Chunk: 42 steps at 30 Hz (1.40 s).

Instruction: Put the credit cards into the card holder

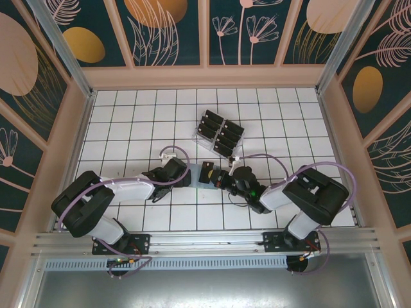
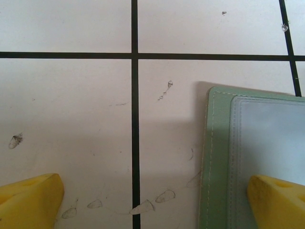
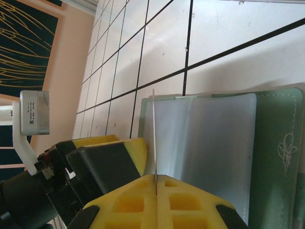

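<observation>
Read the right gripper (image 3: 156,188) as clamped on one credit card (image 1: 207,172), held on edge over the open card holder (image 3: 209,143); the left gripper (image 2: 152,202) stands spread wide, one fingertip (image 2: 276,200) over the holder's edge, the other over bare tile. Judge the task as early: no card shows in the clear pocket; the remaining cards (image 1: 212,120) sit in the clear rack (image 1: 195,136), close together, further back. Your table (image 1: 128,122) is white tile with black grid lines, scuffed; dark floral panels (image 1: 167,25) wall the cell.
</observation>
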Each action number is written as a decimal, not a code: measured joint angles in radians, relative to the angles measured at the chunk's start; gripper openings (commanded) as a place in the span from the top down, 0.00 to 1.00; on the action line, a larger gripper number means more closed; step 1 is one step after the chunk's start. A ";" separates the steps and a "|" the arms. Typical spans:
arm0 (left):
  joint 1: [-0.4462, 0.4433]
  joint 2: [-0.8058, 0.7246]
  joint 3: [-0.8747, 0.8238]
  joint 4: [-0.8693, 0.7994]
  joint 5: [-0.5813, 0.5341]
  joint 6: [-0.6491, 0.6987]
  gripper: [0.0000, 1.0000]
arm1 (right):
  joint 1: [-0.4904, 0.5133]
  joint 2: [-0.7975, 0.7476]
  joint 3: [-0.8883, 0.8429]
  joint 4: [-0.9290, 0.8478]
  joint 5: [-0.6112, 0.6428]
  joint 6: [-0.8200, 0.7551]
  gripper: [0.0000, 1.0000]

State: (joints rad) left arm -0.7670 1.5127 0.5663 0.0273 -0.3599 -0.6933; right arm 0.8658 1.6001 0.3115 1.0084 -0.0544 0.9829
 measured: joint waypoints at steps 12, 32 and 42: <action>0.000 0.000 -0.001 0.001 0.000 0.000 0.01 | 0.000 0.080 0.002 0.066 -0.016 0.020 1.00; 0.000 0.001 -0.011 0.022 -0.001 0.000 0.01 | 0.000 0.185 0.021 0.175 -0.060 0.080 1.00; 0.000 0.001 -0.011 0.022 -0.001 0.000 0.02 | 0.000 0.185 0.020 0.179 -0.048 0.126 1.00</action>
State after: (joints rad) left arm -0.7670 1.5135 0.5552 0.0494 -0.3611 -0.6933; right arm 0.8654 1.7855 0.3317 1.1877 -0.1028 1.1091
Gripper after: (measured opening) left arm 0.986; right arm 0.046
